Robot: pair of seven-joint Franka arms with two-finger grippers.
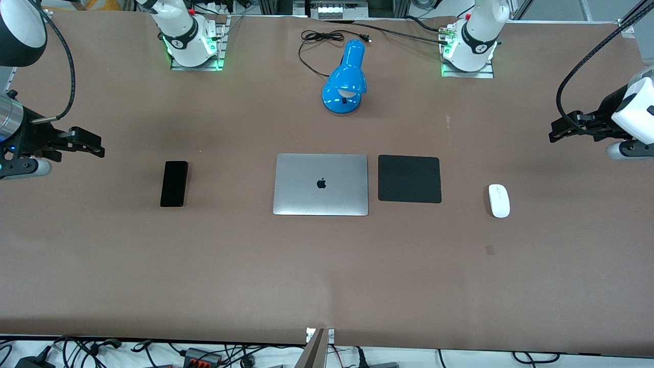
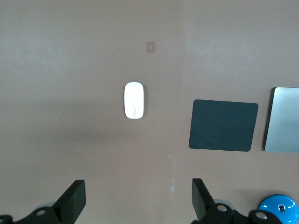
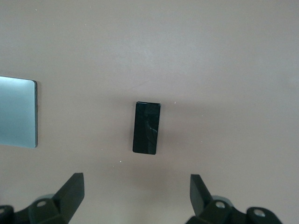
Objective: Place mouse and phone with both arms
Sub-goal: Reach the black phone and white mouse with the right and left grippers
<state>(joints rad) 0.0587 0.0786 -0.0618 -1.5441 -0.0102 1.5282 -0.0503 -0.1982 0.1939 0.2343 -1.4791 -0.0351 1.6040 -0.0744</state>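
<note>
Released left pincer is hovering with mouse at its 12 o'clock, long axis pointing pincerward; released right pincer is likewise facing phone.

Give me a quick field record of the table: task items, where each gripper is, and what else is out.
mouse: flat on the table, toward the left arm's end, untouched
phone: flat on the table, toward the right arm's end, untouched
left gripper: open, in the air above the mouse's end of the table
right gripper: open, in the air above the phone's end
centre: closed laptop, black mouse pad beside it
blue desk lamp: farther from the camera than the laptop
</note>
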